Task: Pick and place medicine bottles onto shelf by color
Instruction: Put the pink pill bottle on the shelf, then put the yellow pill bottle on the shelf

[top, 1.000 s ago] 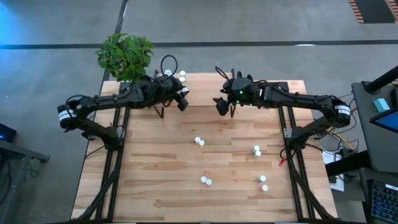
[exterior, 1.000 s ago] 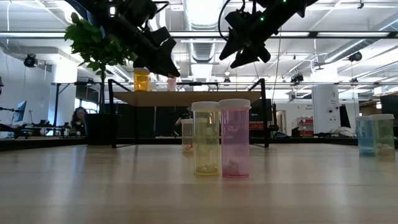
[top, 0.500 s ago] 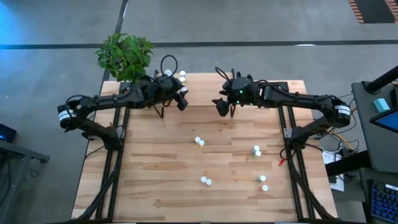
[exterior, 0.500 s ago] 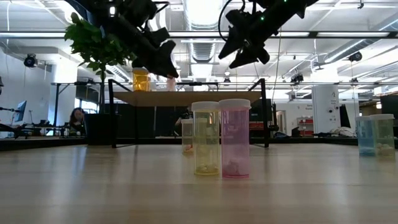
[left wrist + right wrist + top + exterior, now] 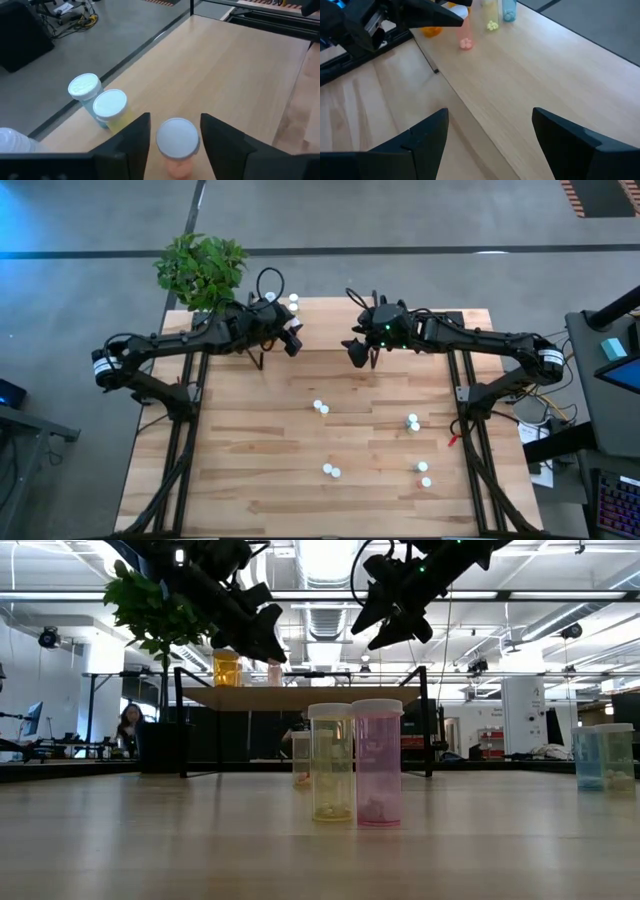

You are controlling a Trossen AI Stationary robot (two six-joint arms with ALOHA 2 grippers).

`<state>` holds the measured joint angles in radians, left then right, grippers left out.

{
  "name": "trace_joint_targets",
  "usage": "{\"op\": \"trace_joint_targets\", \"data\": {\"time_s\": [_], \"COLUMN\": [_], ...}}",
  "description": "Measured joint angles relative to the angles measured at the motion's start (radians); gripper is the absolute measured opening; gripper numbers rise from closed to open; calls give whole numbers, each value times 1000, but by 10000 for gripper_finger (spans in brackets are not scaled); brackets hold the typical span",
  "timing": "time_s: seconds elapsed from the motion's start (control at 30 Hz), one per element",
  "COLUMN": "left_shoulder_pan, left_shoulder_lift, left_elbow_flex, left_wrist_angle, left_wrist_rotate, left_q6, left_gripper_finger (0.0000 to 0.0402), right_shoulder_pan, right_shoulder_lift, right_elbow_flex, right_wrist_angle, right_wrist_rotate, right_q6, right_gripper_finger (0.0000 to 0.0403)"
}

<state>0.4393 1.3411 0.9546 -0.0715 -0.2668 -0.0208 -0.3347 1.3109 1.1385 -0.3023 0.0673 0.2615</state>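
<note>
So the pink bottle (image 5: 176, 145) is standing upright on the shelf (image 5: 240, 70), white cap up, and it sits right between the two fingers of the left claw (image 5: 175, 142). Its long axis runs straight up and down, and the left wrist view looks down on the cap. There's a visible gap between the cap and each finger, so I'd say the left claw is parted and no longer squeezing it. Looks like a release to me. Since the bottle is dead centre between the fingers, the safe way out is probably straight back or straight up, because any sideways drift could clip the cap and tip it.

Just beside it on the shelf are a yellow-green bottle (image 5: 111, 107) and a teal bottle (image 5: 84, 90), touching each other, toward the shelf's edge.

The right claw (image 5: 356, 350) hovers over the other end of the shelf, fingers spread wide with nothing in them, well apart from the pink one. So the left arm is clearly the nearer one here.

Down on the table (image 5: 250, 470) there are still loose bottles waiting, including a yellow and pink pair (image 5: 354, 765) standing side by side.
</note>
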Motion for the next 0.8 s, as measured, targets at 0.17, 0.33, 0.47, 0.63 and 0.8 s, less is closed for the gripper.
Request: {"op": "trace_joint_targets", "data": {"time_s": [0.17,0.33,0.47,0.63,0.8], "left_shoulder_pan": [0,-1,-1,-11,-30], "left_shoulder_lift": [-1,-5,-10,-38,-79], "left_elbow_flex": [-2,3,16,36,71], "left_wrist_angle": [0,-7,-10,-29,-53], "left_wrist_rotate": [0,0,0,5,7], "left_q6": [0,7,9,2,3], "left_gripper_finger": [195,218,231,241,243], "right_shoulder_pan": [0,0,0,0,0], "right_shoulder_lift": [0,0,0,0,0], "right_elbow_flex": [0,0,0,0,0], "right_wrist_angle": [0,0,0,21,113], "right_wrist_rotate": [-11,-17,-18,-16,-31], "right_q6": [-2,-4,-5,-26,-79], "right_gripper_finger": [276,276,276,276,276]}}
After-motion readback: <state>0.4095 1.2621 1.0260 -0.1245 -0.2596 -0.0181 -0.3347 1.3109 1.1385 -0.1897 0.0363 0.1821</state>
